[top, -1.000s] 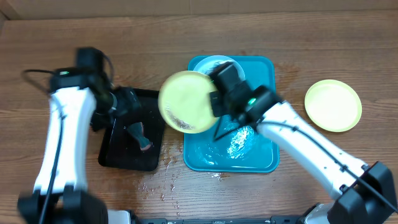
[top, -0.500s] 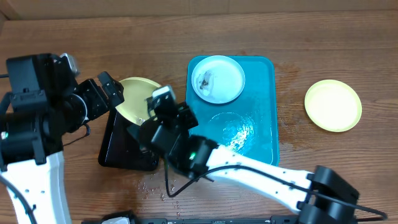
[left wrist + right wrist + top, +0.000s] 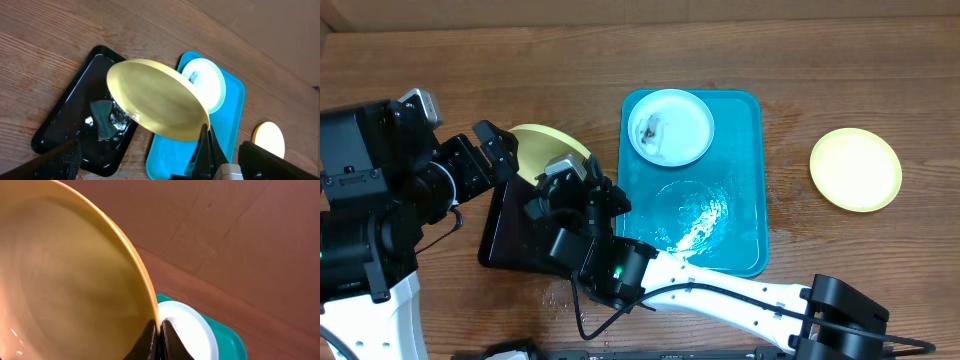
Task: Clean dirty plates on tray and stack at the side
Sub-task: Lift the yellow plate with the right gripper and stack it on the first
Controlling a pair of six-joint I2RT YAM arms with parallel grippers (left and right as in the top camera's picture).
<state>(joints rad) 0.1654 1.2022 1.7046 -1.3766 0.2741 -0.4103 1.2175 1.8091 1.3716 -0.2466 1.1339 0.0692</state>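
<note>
**A:** Where's the plate?

**B:** The yellow-green plate [image 3: 155, 100] hangs tilted over the black tray [image 3: 65, 125], with the right claw [image 3: 159, 336] pinching its rim. The left claw [image 3: 498, 148] is spread, holding nothing. A smeared white plate [image 3: 670, 125] waits on the turquoise tray [image 3: 740, 220].

**A:** Risk?

**B:** That thin edge grip. If the plate is wet, a push could pivot it or slip it free.

**A:** What does overhead miss?

**B:** Left wrist shows a dark pad [image 3: 102, 117] in the black tray; overhead, the arm hides it
</note>
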